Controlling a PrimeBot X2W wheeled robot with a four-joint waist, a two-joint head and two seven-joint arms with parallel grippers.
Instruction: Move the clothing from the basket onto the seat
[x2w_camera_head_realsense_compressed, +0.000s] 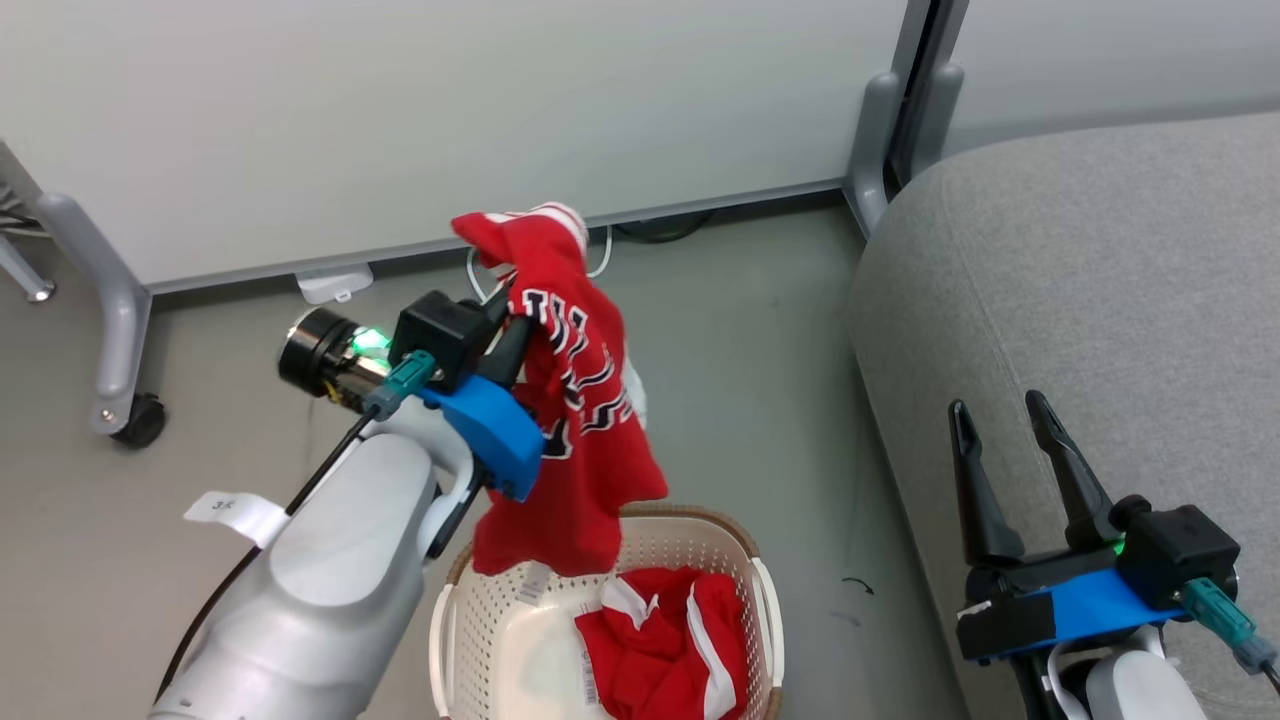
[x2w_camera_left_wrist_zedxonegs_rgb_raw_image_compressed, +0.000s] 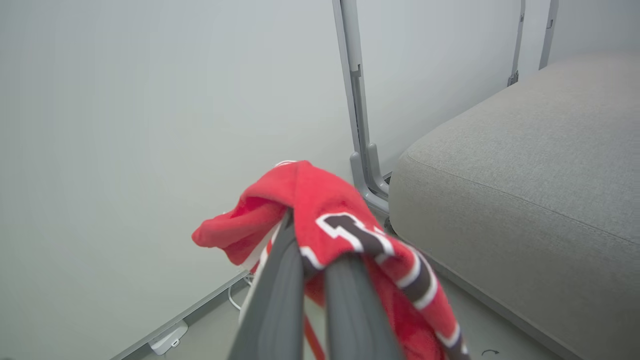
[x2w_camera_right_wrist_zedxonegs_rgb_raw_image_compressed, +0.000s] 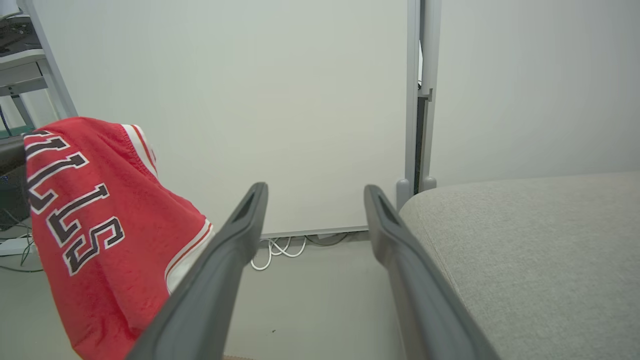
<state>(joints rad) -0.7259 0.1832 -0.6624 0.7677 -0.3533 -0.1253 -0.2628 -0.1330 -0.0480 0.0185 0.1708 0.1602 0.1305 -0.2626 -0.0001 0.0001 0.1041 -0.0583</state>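
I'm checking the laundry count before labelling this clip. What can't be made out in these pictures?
Jersey lettering: folds hide it in the head view; the left edge cuts it in the right wrist view.
Left pincer tips: jersey drapes over them, left wrist view.
Basket contents under the red garment: hidden; bottom edge cuts the basket.

Above basket: left end effector raised, fingers clamped on red jersey (black-and-white lettering). Cloth hangs free, lower hem overlapping basket's far rim. Basket sits on grey floor at bottom edge, second red garment with white stripes crumpled inside. At lower right: right end effector, fingers spread wide, pointing up over rounded edge of grey seat. Seat stands right of basket, apart.
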